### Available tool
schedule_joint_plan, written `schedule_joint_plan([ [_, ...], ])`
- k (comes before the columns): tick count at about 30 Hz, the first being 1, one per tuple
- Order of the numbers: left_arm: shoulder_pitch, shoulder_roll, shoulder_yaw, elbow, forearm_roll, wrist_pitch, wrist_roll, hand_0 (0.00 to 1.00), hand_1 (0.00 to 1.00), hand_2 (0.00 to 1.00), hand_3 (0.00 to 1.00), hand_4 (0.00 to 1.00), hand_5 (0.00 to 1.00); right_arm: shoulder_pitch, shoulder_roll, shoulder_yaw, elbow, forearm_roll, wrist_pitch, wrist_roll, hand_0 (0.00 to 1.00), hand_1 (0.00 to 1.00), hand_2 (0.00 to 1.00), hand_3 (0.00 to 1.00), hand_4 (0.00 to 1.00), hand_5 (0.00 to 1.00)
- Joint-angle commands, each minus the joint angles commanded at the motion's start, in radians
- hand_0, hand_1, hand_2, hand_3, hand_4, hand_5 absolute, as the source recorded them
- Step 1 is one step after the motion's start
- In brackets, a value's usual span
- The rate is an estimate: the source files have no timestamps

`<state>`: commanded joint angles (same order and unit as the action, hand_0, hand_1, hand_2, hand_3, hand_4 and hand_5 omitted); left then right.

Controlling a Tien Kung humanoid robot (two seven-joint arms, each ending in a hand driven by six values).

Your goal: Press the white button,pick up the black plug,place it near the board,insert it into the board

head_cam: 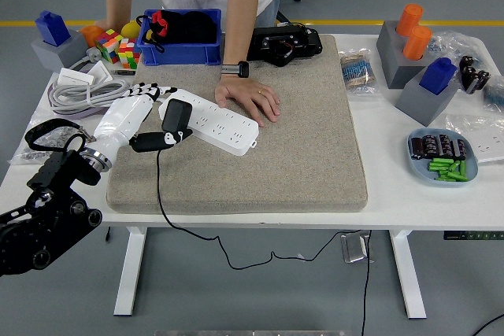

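With the left hand open and holding nothing beside the power strip, the seated plug could be knocked loose by a stray finger.

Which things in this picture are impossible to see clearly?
All in the head view:
- Plug prongs: hidden under its body, so whether it is seated in the board is unclear.
- White button: too small to find.
- Person's other hand: hidden behind the yellow ball and cube.
- Cable end: behind the table.
- Right hand: outside the frame.
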<state>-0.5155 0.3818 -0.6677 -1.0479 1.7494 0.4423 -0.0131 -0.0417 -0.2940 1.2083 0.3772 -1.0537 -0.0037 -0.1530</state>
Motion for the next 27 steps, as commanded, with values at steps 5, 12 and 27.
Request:
schedule_joint_plan([
  [5,-0.003,-0.005,0.02,0.016,0.003,-0.002,0.003,0.968,0.946,0.877,0.864,0.851,0.652,0.002,-0.002,-0.003,0.0,0.001,0.0,0.001,0.777,0.672,0.651,0.606,0.654,0.418],
  [12,-0.01,-0.015,0.045,0.039,0.003,-0.007,0.011,0.969,0.948,0.88,0.861,0.843,0.657,0.001,-0.003,-0.008,0.0,0.002,0.0,0.001,0.777,0.673,0.65,0.606,0.654,0.418],
  [27,-0.054,-0.057,0.085,0.107,0.028,-0.019,0.045,0.973,0.957,0.895,0.846,0.838,0.663,0.0,-0.001,-0.008,0.0,0.004,0.0,0.001,0.778,0.674,0.65,0.607,0.654,0.418],
])
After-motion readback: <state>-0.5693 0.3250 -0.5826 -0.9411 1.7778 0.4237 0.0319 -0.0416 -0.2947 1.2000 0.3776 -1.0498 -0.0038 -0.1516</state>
